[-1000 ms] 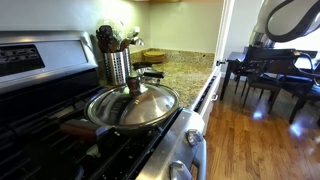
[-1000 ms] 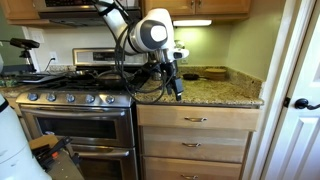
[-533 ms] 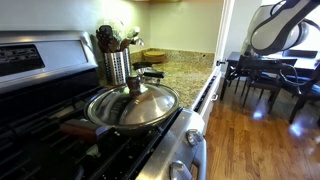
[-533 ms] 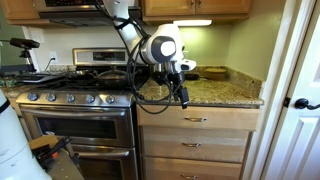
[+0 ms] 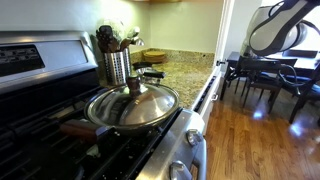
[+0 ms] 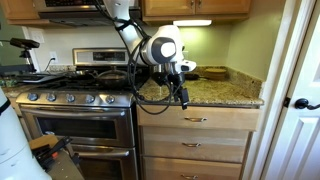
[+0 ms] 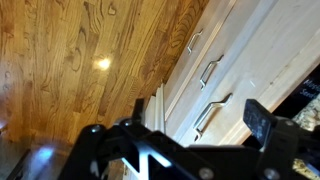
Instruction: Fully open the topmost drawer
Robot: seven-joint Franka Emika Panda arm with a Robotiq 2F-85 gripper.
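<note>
The topmost drawer [image 6: 197, 118] is a light wood front with a small silver handle, just under the granite counter, and it is shut. In the wrist view its handle [image 7: 213, 115] lies between my fingers, with two lower drawers beyond it. My gripper [image 6: 181, 95] hangs fingers-down at the counter edge, just above and left of that handle, not touching it. In the wrist view the gripper [image 7: 175, 126] is open and empty, its black fingers wide apart. Only my arm [image 5: 280, 25] shows in an exterior view.
A stove [image 6: 75, 100] with knobs stands beside the drawers, with a lidded pan [image 5: 132, 105] on it and a utensil holder [image 5: 115, 65] next to it. A round wooden item [image 6: 212, 72] sits on the counter. A white door [image 6: 300, 90] is close by. Dark furniture [image 5: 270, 75] stands on the wood floor.
From one second ago to half a second ago my arm moved sideways and down along the counter edge toward the top drawer. Since then nothing has moved.
</note>
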